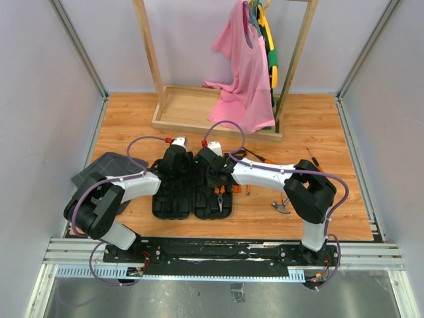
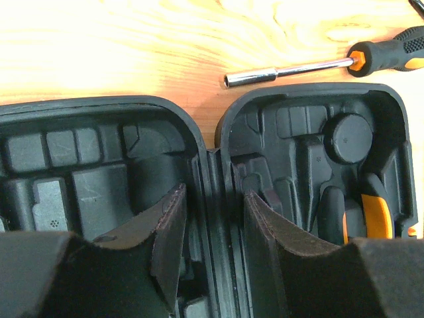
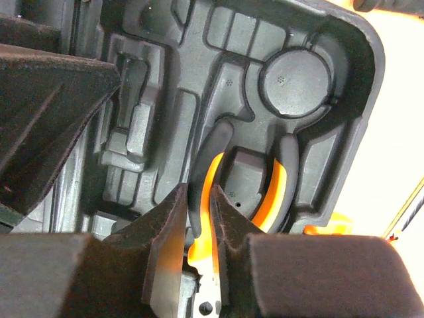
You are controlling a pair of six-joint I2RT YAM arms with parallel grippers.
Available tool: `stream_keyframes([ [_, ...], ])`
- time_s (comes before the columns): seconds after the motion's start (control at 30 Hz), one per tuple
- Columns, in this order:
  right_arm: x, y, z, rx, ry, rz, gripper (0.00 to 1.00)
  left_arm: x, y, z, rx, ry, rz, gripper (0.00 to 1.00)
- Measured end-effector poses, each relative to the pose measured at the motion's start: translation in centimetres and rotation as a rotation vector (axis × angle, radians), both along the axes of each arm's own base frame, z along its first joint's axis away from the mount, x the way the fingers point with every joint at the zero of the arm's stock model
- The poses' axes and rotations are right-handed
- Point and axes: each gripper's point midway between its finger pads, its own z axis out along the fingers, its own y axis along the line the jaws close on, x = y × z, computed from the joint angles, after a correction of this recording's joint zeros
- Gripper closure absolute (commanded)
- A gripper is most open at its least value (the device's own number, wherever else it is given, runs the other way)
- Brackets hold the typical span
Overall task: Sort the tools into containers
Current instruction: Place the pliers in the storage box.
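The black tool case (image 1: 173,199) lies open on the wooden table, both moulded halves facing up. My left gripper (image 1: 185,171) straddles the hinge between the halves (image 2: 213,193), its fingers closed against the two joined walls of the case (image 2: 199,139). In the right half, the orange-and-black pliers (image 1: 218,194) lie in their slot. My right gripper (image 3: 199,192) is part open around the left handle of the pliers (image 3: 212,175). A nut-driver screwdriver (image 2: 371,58) lies on the wood just beyond the case. More screwdrivers (image 1: 252,156) and a claw hammer (image 1: 281,207) lie to the right.
A dark grey grid-patterned fabric (image 1: 106,167) sits left of the case. At the back stands a wooden rack with a tray base (image 1: 199,109) and a hanging pink shirt (image 1: 242,79). One thin screwdriver (image 1: 313,160) lies far right.
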Motion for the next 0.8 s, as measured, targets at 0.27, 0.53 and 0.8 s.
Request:
stream_keyframes([
  [0.27, -0.1, -0.2, -0.2, 0.016, 0.004, -0.015, 0.69, 0.0, 0.0, 0.0, -0.001, 0.000, 0.001, 0.59],
  [0.53, -0.9, -0.4, 0.7, 0.045, 0.003, 0.037, 0.63, 0.0, 0.0, 0.0, -0.001, 0.000, 0.001, 0.59],
  [0.8, -1.1, -1.2, 2.6, 0.063, -0.029, 0.026, 0.58, 0.0, 0.0, 0.0, -0.001, 0.000, 0.001, 0.59],
])
